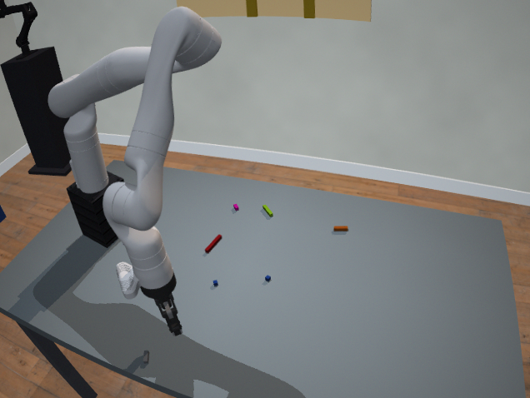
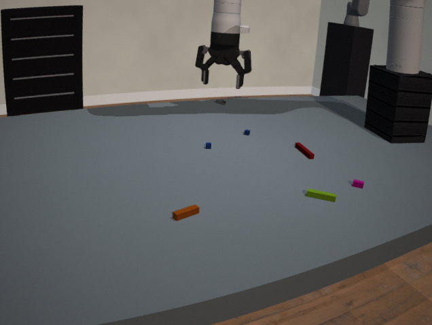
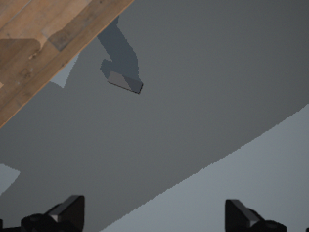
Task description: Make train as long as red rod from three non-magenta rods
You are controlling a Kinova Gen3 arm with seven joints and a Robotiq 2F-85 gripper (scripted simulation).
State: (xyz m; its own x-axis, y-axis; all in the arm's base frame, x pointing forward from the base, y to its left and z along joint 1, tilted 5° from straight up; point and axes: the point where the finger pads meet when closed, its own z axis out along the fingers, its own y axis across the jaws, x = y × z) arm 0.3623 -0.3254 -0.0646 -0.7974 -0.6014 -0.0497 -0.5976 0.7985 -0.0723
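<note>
Can see the gripper hanging above the table, pointing down with fingers wide apart and holding nothing. Can find the grey rod lying in shadow near the table's edge, beyond the open fingers in the wrist view. Can make out one blue rod nearer the arm's base, and another blue rod well apart from it. Can spot the red rod lying aslant between the first blue rod and the magenta rod. Can see the lime rod near the magenta one, not touching, and the orange rod well apart from both
</note>
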